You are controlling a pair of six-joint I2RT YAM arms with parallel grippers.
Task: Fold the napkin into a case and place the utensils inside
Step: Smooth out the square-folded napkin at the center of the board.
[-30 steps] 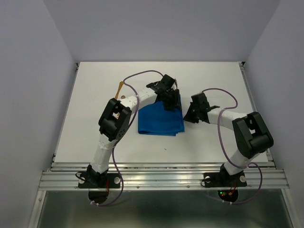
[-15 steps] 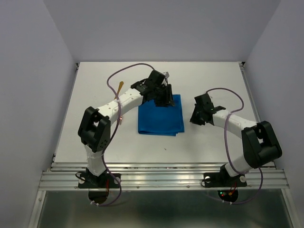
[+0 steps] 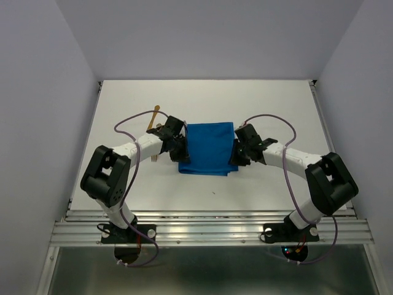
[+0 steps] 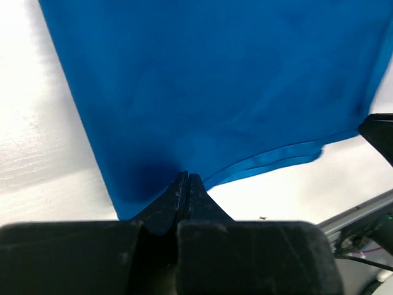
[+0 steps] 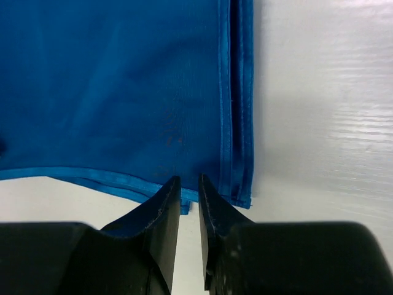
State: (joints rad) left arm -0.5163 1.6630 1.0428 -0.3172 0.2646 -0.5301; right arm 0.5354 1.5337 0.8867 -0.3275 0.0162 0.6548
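The bright blue napkin lies folded into a flat rectangle at mid-table. My left gripper is at its left side near the front corner. In the left wrist view its jaws are pressed together on the napkin, with the gripper just inside the hem. My right gripper is at the napkin's right edge. In the right wrist view that gripper stands narrowly open over the layered hem of the napkin. Two golden utensils lie left of the cloth: one further back, one beside my left forearm.
Grey walls stand on three sides of the white table. An aluminium rail runs along the front edge by the arm bases. Purple cables loop above both arms.
My left gripper swung from the napkin's far edge to its left front side and shut. My right gripper moved left, up to the napkin's right edge.
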